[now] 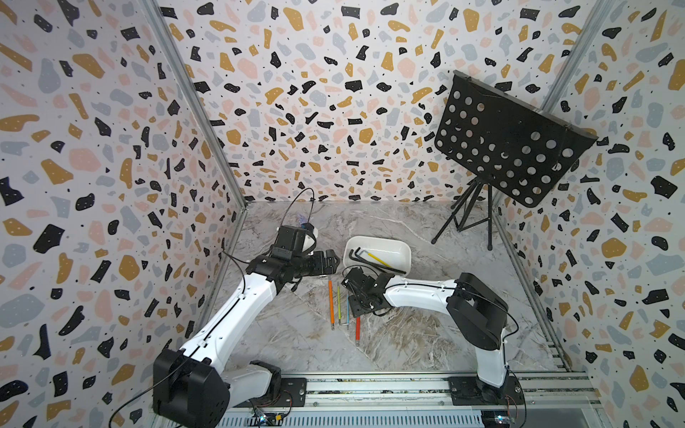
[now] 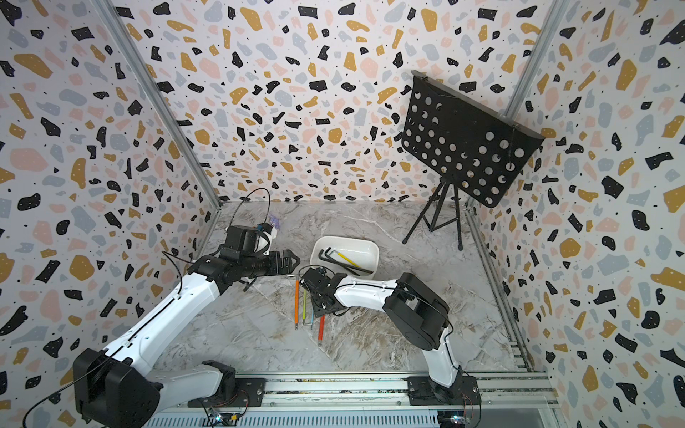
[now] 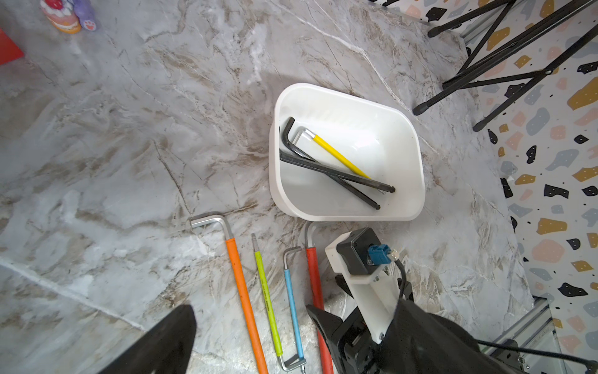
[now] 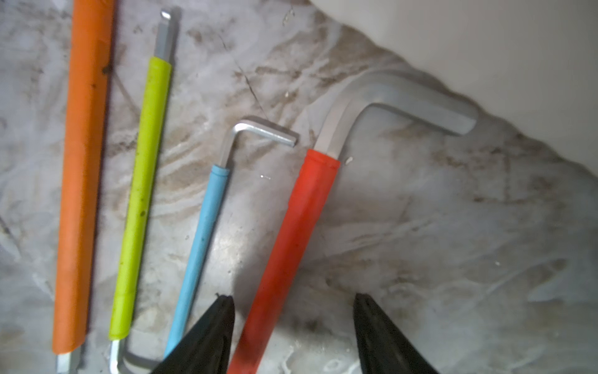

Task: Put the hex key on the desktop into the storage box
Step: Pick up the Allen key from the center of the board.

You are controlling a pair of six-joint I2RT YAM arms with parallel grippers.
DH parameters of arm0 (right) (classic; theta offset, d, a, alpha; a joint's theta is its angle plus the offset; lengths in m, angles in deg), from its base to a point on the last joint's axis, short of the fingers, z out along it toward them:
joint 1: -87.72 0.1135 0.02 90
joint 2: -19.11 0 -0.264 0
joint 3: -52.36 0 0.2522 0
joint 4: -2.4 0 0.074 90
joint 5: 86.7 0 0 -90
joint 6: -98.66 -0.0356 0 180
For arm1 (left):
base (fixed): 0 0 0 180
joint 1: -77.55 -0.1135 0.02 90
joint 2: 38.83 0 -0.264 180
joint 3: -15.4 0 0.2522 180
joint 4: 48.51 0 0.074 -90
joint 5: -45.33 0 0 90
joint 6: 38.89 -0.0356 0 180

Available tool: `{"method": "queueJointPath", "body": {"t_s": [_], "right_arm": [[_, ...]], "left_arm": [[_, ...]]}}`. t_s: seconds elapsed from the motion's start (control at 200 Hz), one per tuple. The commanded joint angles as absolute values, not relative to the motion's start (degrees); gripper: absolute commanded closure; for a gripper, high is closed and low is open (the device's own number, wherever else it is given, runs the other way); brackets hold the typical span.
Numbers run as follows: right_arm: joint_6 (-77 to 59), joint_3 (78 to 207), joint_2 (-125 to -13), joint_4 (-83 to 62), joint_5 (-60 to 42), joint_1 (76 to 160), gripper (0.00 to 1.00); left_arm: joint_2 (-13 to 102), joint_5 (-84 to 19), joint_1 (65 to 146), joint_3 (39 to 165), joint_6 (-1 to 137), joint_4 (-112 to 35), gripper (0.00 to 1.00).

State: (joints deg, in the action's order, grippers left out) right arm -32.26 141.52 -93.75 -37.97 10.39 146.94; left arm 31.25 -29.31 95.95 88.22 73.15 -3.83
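Note:
Several hex keys lie side by side on the marble desktop [image 1: 426, 333]: orange [image 1: 330, 300], green [image 1: 338, 304], blue [image 1: 347, 313] and red [image 1: 357, 329]. My right gripper [image 4: 293, 298] is open and low over the red hex key [image 4: 310, 200], one finger on each side of its sleeve, neither touching it. In a top view the right gripper [image 1: 356, 313] points down just in front of the storage box [image 1: 404, 246]. The white box [image 3: 417, 155] holds two black keys and a yellow one. My left gripper [image 3: 296, 307] hovers open, left of the box.
A black perforated music stand [image 1: 508, 140] on a tripod stands at the back right. Small toys [image 3: 64, 16] sit at the back left near the wall. Aluminium rails border the desktop, and both arm bases sit on the front rail.

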Motion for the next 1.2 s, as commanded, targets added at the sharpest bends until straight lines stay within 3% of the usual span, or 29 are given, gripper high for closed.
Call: {"method": "queueJointPath", "body": {"t_s": [0.0, 0.14, 0.365, 0.876, 1.196], "right_arm": [[-32.8, 142.5, -95.7, -39.3, 11.1, 147.3, 0.40], [-33.2, 140.9, -95.1, -38.5, 11.6, 147.5, 0.44], [-32.8, 137.3, -93.3, -36.6, 11.3, 147.5, 0.70], [-29.7, 132.6, -87.0, -38.4, 17.1, 147.5, 0.99], [-29.3, 128.4, -80.0, -35.7, 16.6, 147.5, 1.00]], "left_arm": [[30.5, -29.4, 95.8, 89.9, 72.7, -4.2, 0.00], [30.6, -29.4, 95.8, 90.0, 72.7, -4.2, 0.00], [30.9, -29.4, 95.8, 90.0, 72.7, -4.2, 0.00], [31.6, -29.7, 95.8, 89.9, 72.7, -4.2, 0.00], [31.8, -29.6, 95.8, 89.9, 72.6, -4.2, 0.00]]}}
